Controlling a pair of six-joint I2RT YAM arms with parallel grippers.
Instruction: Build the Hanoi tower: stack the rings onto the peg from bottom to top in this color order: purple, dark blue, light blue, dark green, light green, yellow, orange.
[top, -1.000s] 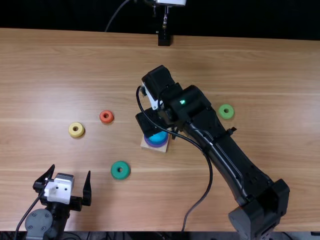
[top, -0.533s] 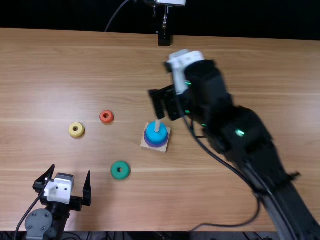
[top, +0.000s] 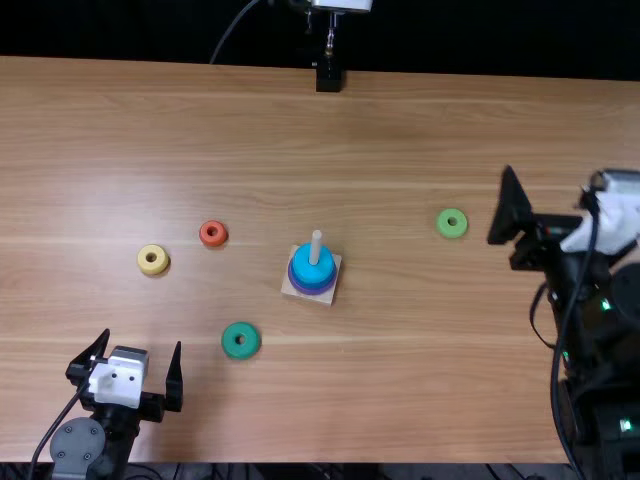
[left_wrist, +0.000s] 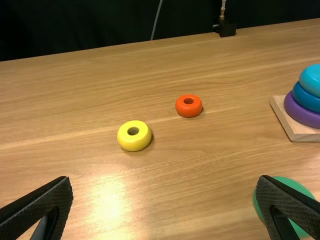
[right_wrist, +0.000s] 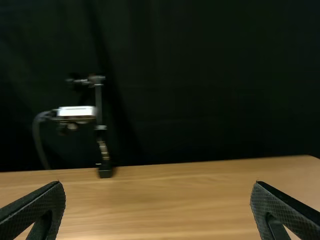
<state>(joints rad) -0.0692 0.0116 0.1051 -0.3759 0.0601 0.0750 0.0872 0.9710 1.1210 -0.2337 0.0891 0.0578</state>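
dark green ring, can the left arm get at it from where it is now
Looks like yes: the left claw is open close beside the dark green ring, nothing stands between them, and the right claw is well off to the right.

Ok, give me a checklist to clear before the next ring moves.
1. Stack order, bottom up, purple ring, dark blue ring, light blue ring: ok.
2. Peg top free: ok.
3. Dark green ring gripped: not ok, it lies on the table.
4. Left gripper open and empty: ok.
5. Right gripper open, empty, away from the peg: ok.
6. Arm chosen for the next pick: cannot tell.
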